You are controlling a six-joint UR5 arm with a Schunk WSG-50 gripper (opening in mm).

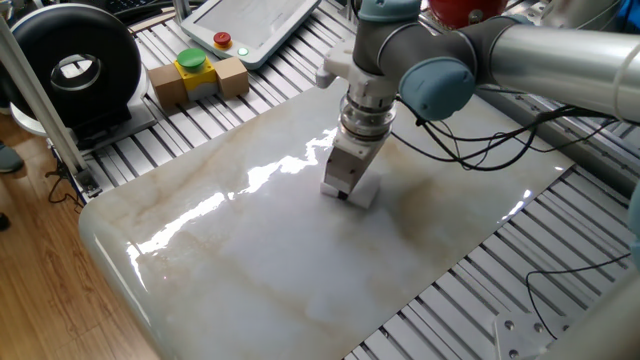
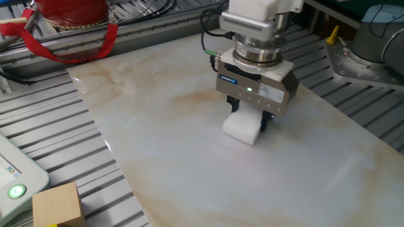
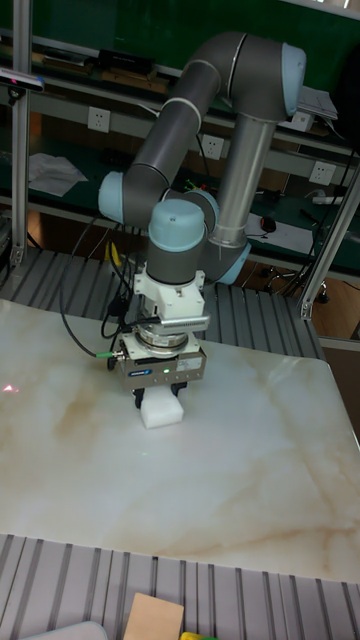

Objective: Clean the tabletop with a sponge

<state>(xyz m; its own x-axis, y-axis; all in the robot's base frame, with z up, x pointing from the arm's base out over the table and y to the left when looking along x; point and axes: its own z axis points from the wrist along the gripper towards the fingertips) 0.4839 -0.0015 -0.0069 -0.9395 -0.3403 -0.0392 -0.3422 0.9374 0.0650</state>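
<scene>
The white sponge point(image 2: 242, 128) point(image 1: 362, 195) point(image 3: 160, 411) rests flat on the marble tabletop point(image 2: 164, 145) point(image 1: 230, 260) point(image 3: 200, 480), near its middle. My gripper point(image 2: 247, 121) point(image 1: 347, 190) point(image 3: 160, 397) points straight down and is shut on the sponge, pressing it against the slab. The fingers show on both sides of the foam block.
Tan cardboard boxes with a yellow-green button point(image 1: 197, 73) sit on the slatted frame beyond the slab's corner, beside a teach pendant point(image 1: 255, 25). A black round device point(image 1: 70, 65) stands at the far left. A red basket point(image 2: 69, 12) and cables point(image 1: 470, 150) lie near the slab's edges.
</scene>
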